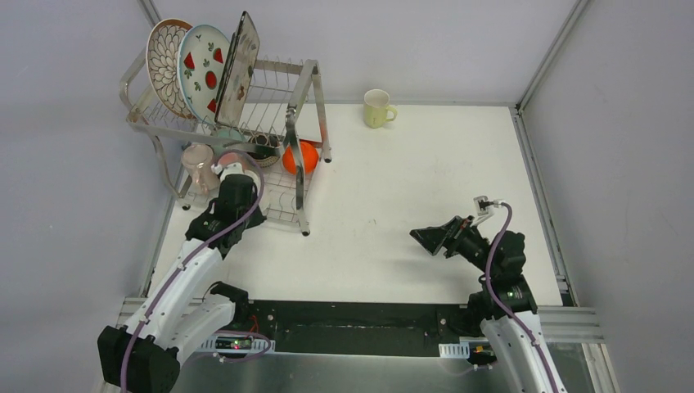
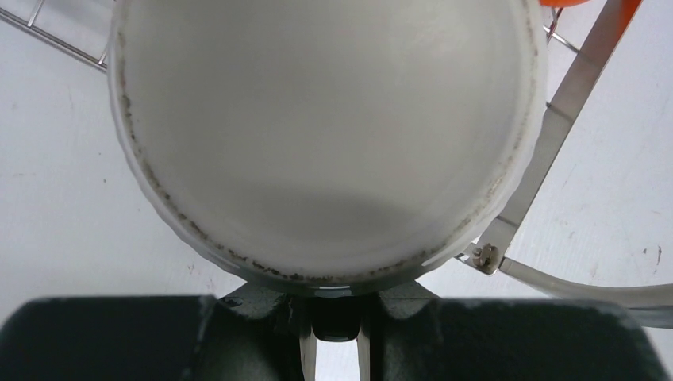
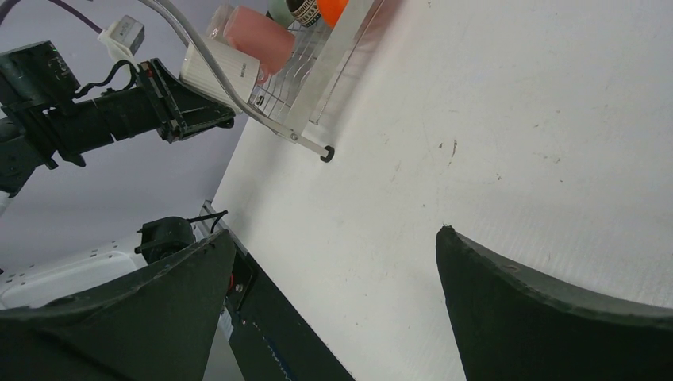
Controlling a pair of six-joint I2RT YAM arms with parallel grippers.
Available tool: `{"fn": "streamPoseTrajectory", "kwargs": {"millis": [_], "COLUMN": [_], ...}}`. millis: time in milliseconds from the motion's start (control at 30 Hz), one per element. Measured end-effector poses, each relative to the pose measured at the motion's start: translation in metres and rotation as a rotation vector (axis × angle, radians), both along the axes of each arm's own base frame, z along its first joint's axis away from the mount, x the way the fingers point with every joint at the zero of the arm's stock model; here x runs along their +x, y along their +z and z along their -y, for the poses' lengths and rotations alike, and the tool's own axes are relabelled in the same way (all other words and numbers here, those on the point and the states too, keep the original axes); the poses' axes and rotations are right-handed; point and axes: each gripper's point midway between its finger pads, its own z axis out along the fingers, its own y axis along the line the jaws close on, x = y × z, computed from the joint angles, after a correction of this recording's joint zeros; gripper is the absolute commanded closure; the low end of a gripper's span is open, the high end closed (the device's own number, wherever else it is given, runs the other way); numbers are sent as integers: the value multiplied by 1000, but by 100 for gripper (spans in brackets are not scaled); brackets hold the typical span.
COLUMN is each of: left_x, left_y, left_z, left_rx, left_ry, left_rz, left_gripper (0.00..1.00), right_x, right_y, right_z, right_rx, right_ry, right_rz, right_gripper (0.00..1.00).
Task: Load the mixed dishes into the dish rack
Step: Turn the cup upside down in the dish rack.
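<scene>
The silver dish rack [image 1: 314,86] stands at the far left. Its top tier holds the petal-pattern plate [image 1: 165,61], the red-fruit plate [image 1: 205,70] and the flowered square plate [image 1: 239,65], all on edge. Its lower tier holds a pink mug [image 1: 199,166], a brown bowl [image 1: 266,150] and an orange bowl [image 1: 300,157]. My left gripper [image 1: 233,176] is shut on a white mug [image 2: 333,135] at the lower tier's front, next to the pink mug [image 3: 258,40]. The white mug fills the left wrist view. A yellow mug [image 1: 378,108] stands on the table at the back. My right gripper [image 1: 430,237] is open and empty.
The rack's metal leg [image 2: 567,103] runs just right of the white mug. The rack's front foot [image 3: 326,153] rests on the white table [image 1: 409,180]. Grey walls close in the left, the back and the right.
</scene>
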Motion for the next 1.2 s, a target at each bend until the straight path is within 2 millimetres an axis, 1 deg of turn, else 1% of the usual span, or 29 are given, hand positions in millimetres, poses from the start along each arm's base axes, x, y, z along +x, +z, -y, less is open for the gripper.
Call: {"fn": "streamPoseTrajectory", "kwargs": {"millis": [133, 400, 533, 867, 1033, 1100, 1200], "left_x": [2, 11, 15, 45, 54, 54, 58], "left_y": [-12, -25, -29, -35, -49, -54, -53], "left_z": [2, 7, 6, 0, -3, -5, -6], "left_rx": [29, 63, 88, 161, 187, 192, 193], "left_ry": [-54, -134, -149, -167, -171, -169, -160], "left_rz": [-17, -9, -2, 31, 0, -18, -8], "left_gripper": [100, 100, 100, 100, 100, 95, 89], "right_x": [0, -1, -1, -1, -1, -1, -1], "right_y": [2, 1, 1, 1, 1, 1, 1], "right_z": [0, 0, 0, 0, 0, 0, 0], "right_rx": [2, 2, 4, 8, 14, 16, 16], "right_ry": [0, -1, 0, -2, -3, -3, -3], "right_rz": [7, 5, 3, -7, -12, -15, -16], "right_gripper": [0, 0, 0, 0, 0, 0, 0]}}
